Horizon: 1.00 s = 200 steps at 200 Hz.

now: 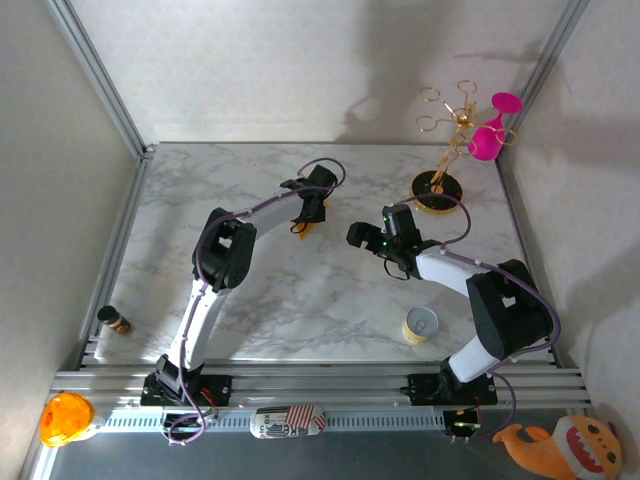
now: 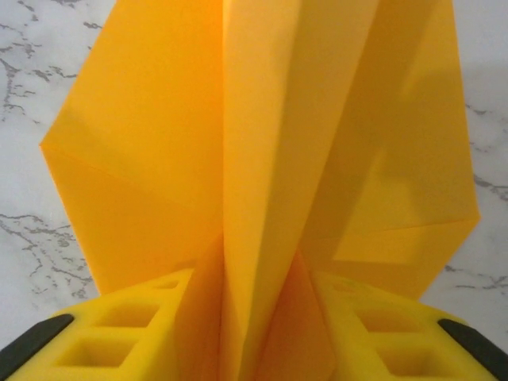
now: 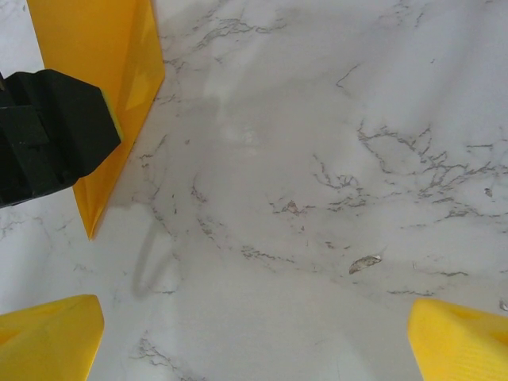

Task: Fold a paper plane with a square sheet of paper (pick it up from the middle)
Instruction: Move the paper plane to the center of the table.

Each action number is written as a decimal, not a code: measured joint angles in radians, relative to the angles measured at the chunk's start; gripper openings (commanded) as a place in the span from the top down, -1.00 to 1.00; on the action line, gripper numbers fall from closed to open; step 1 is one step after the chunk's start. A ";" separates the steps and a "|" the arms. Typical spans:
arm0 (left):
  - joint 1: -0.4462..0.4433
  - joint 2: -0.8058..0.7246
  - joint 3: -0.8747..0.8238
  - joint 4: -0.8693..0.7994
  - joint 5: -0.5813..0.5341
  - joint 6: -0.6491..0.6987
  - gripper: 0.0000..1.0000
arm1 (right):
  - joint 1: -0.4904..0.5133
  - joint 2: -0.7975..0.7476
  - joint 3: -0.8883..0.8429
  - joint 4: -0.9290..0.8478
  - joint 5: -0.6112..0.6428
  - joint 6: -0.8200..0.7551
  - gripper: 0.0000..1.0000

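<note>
The creased, matte yellow-orange paper plane (image 2: pixel 262 159) is flanked over the marbled worktop (image 3: pixel 317 119) by the half-parted jaws of the left gripper (image 2: pixel 254 349), its long axis running away from them, while those of the right gripper (image 3: pixel 254 349) are spread wide, empty.

What I was working in looked like a robotics test cell in a lab, not a home or a shop — a marble-patterned tabletop (image 1: pixel 330 300) boxed in by plain white panels (image 1: pixel 280 70) and aluminium extrusion posts (image 1: pixel 100 75). The two arms (image 1: pixel 215 260) were bolted to a slotted metal rail (image 1: pixel 320 378) at the near edge, with cables looped along them. Odd props sat about — a gold stand (image 1: pixel 445 150) holding a pink glass (image 1: pixel 488 140), a plush toy (image 1: pixel 575 445), a small yellow tin can.
</note>
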 measured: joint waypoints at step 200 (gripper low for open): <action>0.040 0.026 0.016 0.073 0.037 -0.056 -0.09 | 0.000 0.015 0.000 -0.018 -0.001 0.002 -0.96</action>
